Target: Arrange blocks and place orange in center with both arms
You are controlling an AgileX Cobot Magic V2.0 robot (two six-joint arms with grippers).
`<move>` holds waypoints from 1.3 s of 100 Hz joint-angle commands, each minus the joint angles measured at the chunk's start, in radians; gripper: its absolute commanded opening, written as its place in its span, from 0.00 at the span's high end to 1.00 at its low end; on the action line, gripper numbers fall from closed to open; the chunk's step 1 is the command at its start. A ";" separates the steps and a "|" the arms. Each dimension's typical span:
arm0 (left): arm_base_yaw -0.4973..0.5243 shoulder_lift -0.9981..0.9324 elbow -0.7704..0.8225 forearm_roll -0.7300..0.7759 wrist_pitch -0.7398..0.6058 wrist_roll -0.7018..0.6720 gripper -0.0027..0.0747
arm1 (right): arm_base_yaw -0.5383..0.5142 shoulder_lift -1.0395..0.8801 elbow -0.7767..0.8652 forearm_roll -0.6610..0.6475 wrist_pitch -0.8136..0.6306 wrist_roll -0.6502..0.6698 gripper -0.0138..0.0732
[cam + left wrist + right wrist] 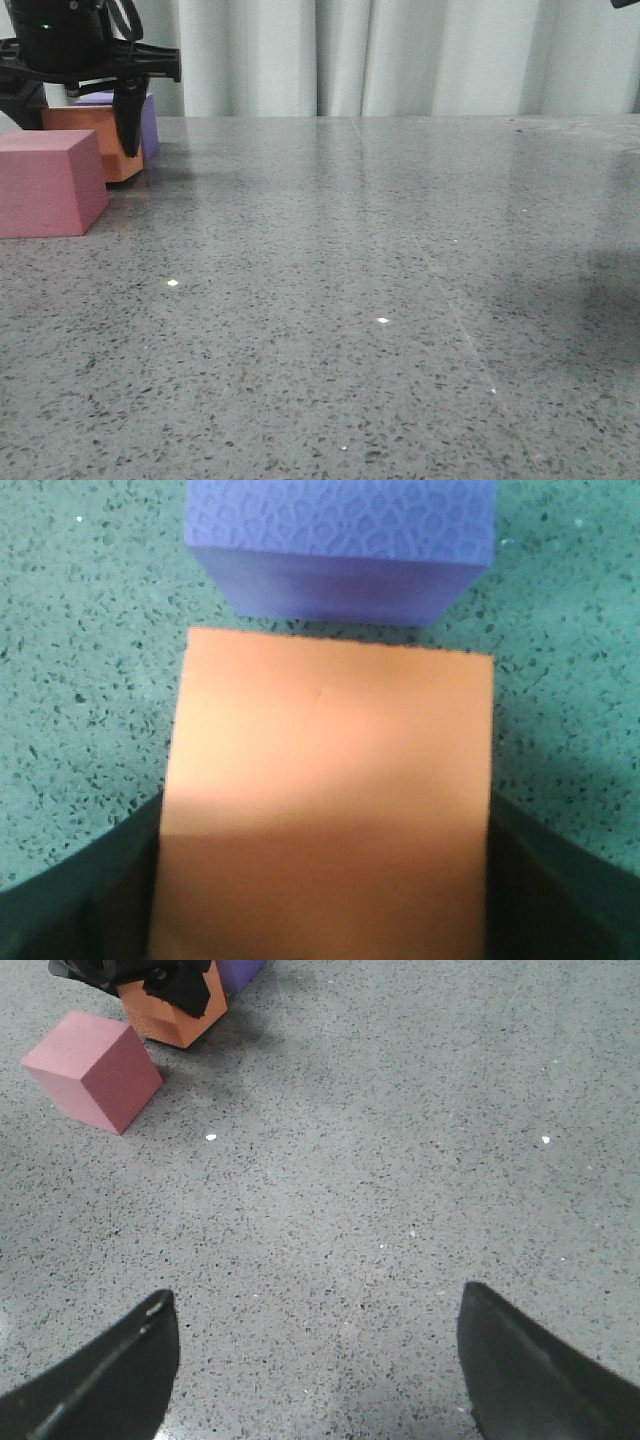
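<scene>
Over at the table's far left, the left gripper [75, 120] straddles the orange cube [85, 135], fingers against its sides, purple cube [148, 122] just behind and pinkish-red cube [45, 185] in front, while the right gripper [320, 1360] hangs spread wide.

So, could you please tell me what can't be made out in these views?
- Purple cube, front view: mostly hidden behind the orange cube and left hand.
- Left hand's contact with the orange cube, left wrist view: fingertips hidden behind the cube.
- Right arm, front view: out of frame.
</scene>
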 commanded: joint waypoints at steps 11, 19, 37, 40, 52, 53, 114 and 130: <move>0.000 -0.044 -0.028 0.027 -0.035 0.005 0.28 | -0.002 -0.013 -0.024 -0.008 -0.073 -0.010 0.19; 0.000 -0.044 -0.028 0.029 -0.035 0.007 0.24 | -0.002 -0.013 -0.024 -0.008 -0.073 -0.010 0.19; 0.000 -0.052 -0.030 0.037 -0.039 0.007 0.24 | -0.002 -0.013 -0.024 -0.008 -0.073 -0.010 0.19; 0.000 -0.056 -0.032 0.037 -0.039 0.007 0.24 | -0.002 -0.013 -0.024 -0.008 -0.073 -0.010 0.19; -0.001 -0.076 -0.060 0.037 -0.039 0.012 0.24 | -0.002 -0.013 -0.024 -0.008 -0.073 -0.010 0.19; -0.001 -0.078 -0.060 0.037 -0.039 0.012 0.24 | -0.002 -0.013 -0.024 -0.008 -0.073 -0.010 0.19; -0.113 -0.384 -0.040 0.228 -0.115 0.018 0.25 | -0.002 -0.013 -0.024 -0.008 -0.072 -0.010 0.19; -0.164 -0.456 0.039 0.280 -0.134 0.018 0.28 | -0.002 -0.013 -0.024 -0.008 -0.073 -0.010 0.19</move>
